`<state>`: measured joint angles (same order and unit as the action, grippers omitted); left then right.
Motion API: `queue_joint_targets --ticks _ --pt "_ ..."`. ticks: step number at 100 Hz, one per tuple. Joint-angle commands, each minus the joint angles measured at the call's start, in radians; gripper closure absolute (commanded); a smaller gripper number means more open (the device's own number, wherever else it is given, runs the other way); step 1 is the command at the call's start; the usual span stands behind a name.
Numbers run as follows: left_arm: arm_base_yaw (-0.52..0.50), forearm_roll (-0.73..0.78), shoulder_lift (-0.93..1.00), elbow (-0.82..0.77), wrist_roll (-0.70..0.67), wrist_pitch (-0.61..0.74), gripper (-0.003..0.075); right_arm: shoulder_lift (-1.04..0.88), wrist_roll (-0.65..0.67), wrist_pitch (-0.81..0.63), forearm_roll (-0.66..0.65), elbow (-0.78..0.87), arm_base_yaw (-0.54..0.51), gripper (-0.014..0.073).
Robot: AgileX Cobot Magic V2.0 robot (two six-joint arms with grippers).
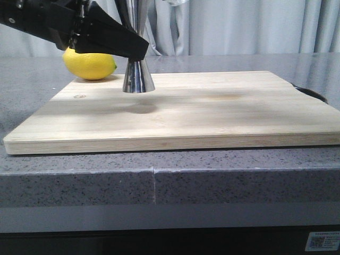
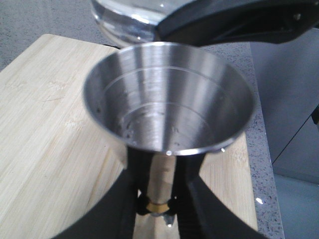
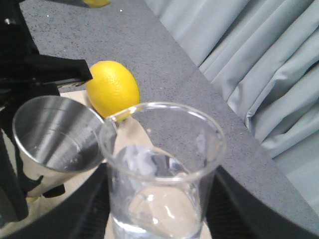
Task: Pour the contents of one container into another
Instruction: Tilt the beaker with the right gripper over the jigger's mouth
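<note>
Grey counter [image 1: 223, 175] bears wooden board [image 1: 212, 114] and lemon [image 1: 89, 65]; jigger [image 1: 138, 74] held above; curtains [image 1: 239, 26] behind.

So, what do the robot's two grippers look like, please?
Both are black. The left gripper has long, flat, wedge-shaped fingers with a matte finish, on a black arm. The right gripper shows only as dark, smooth, curved fingers with one small screw. No cables or markings show.

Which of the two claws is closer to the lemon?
Left. The left gripper clamps the steel jigger at its waist, right beside the lemon on the counter. The right gripper holds the glass beaker up beside the jigger's rim, farther from the lemon.
</note>
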<state>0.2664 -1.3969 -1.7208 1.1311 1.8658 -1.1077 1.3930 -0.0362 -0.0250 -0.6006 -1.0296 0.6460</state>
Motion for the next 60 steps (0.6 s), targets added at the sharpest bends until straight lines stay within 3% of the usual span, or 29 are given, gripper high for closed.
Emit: queue_joint_targets --ticks 1,60 --pt "0.007 -0.07 0.053 0.032 -0.006 -0.047 0.073 -0.04 -0.005 -0.064 -0.018 -0.04 0.001 0.0377" --pt "0.007 -0.07 0.053 0.032 -0.006 -0.052 0.073 -0.04 -0.005 -0.045 -0.067 -0.04 0.001 0.0377"
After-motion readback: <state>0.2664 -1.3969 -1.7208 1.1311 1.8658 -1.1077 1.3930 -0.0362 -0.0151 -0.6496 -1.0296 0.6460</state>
